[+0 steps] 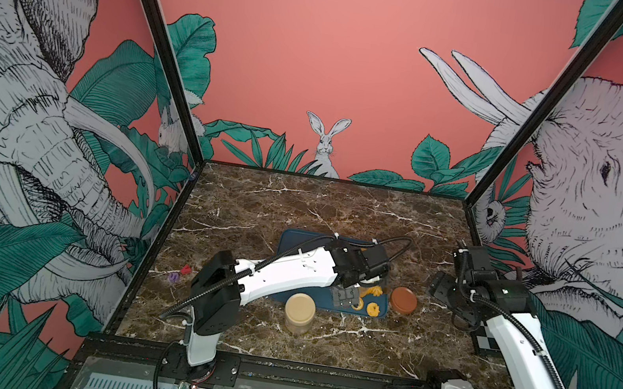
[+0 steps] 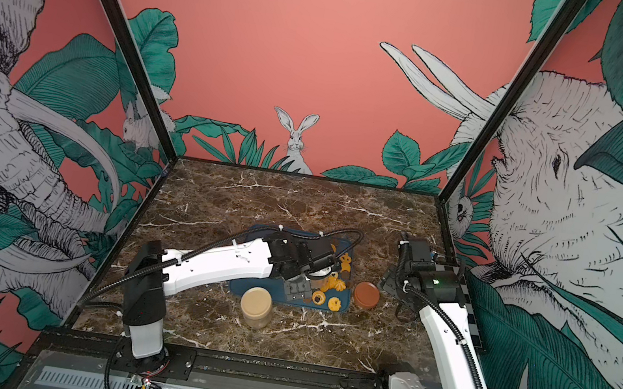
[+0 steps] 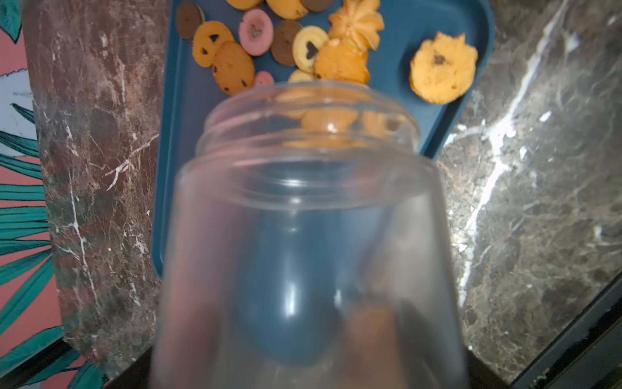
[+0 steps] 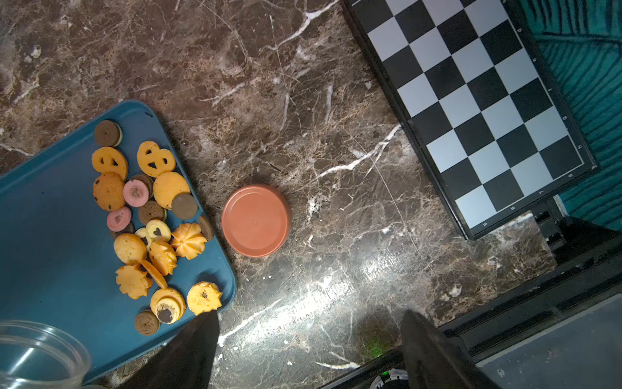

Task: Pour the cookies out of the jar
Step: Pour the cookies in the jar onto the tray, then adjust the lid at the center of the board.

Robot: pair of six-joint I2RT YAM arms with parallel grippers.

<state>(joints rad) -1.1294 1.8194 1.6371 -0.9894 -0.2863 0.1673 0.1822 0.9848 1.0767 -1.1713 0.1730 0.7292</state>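
Left wrist view: left gripper (image 1: pixel 367 281) clamps the clear jar (image 3: pixel 309 235) by its body, mouth tipped away from it. Just past the mouth the cookies (image 3: pixel 232 67) lie on the blue tray (image 3: pixel 178 151); judged light, brittle. Jar judged light, stiff, slick: hold mid-body, below the threads. The right gripper (image 4: pixel 309 316) stands spread, empty, lid (image 4: pixel 255 220) ahead of it.

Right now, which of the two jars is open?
The clear jar, held tipped over the blue tray: its mouth is uncovered. The other jar stands upright on the table by the tray with its beige lid on.
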